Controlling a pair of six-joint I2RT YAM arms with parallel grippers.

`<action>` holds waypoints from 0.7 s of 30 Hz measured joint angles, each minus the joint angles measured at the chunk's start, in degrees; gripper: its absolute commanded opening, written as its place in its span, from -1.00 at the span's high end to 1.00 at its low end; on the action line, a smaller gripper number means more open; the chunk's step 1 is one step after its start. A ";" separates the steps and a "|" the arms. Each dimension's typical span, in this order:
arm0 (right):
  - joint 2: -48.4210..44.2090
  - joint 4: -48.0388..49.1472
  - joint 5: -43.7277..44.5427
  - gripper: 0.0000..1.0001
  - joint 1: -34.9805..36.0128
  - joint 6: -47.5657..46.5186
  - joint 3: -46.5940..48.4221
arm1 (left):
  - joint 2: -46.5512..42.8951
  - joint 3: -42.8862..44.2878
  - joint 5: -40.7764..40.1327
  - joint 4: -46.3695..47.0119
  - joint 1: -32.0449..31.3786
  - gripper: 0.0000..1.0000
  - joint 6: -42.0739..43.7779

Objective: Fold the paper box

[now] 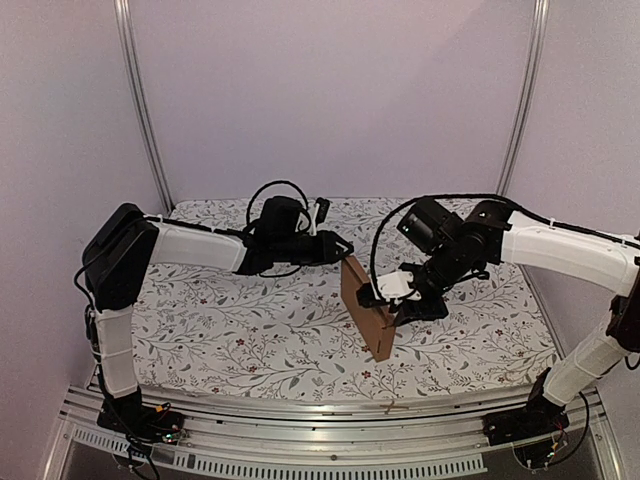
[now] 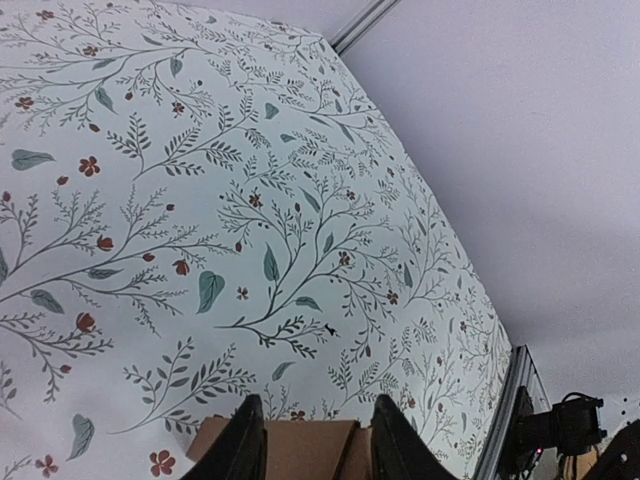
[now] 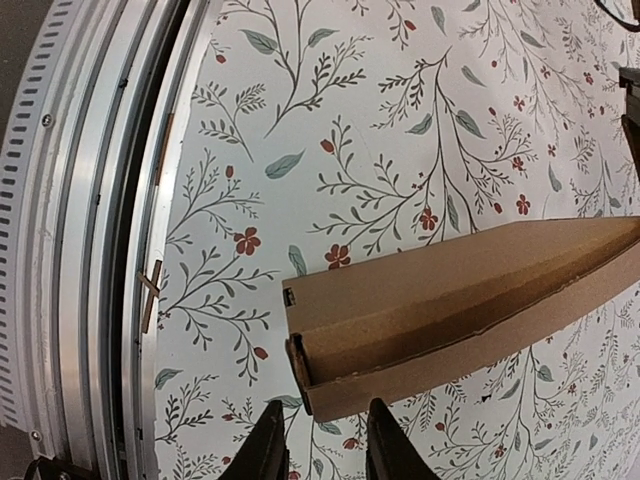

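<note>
The paper box (image 1: 366,310), a thin brown carton, stood tilted on edge, its lower corner apparently resting on the floral tablecloth (image 1: 250,330). Its upper far corner sat between the fingers of the left gripper (image 2: 318,402), which were roughly half apart and looked clamped across the cardboard. The right gripper (image 3: 328,405) was at the box's opposite face. Its fingers stood a little apart with only cloth showing between them, and the carton's long lower edge lay just past their tips, so it seemed to grip nothing. The risk, as I judged it, was a topple: pinched at one corner only, the box could pivot about the left gripper and drop flat, or slide towards the aluminium rail (image 3: 90,250) beside the right gripper. The seam just beyond the right fingertips gaped slightly, and a hard push there could spring it open
</note>
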 measured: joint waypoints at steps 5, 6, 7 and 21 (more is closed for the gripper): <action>-0.09 -0.48 -0.52 0.47 0.07 0.02 1.38 | -0.02 -0.04 0.07 0.13 0.00 0.28 -0.02; -0.09 -0.55 -0.63 0.46 0.11 0.00 1.38 | 0.00 -0.07 0.04 0.15 0.00 0.27 -0.02; -0.09 -0.61 -0.76 0.46 0.17 0.00 1.38 | 0.00 -0.07 0.07 0.17 0.00 0.28 -0.02; 1.42 0.79 -1.07 0.53 1.81 -0.92 1.03 | 0.00 -0.24 0.15 0.37 0.04 0.28 -0.07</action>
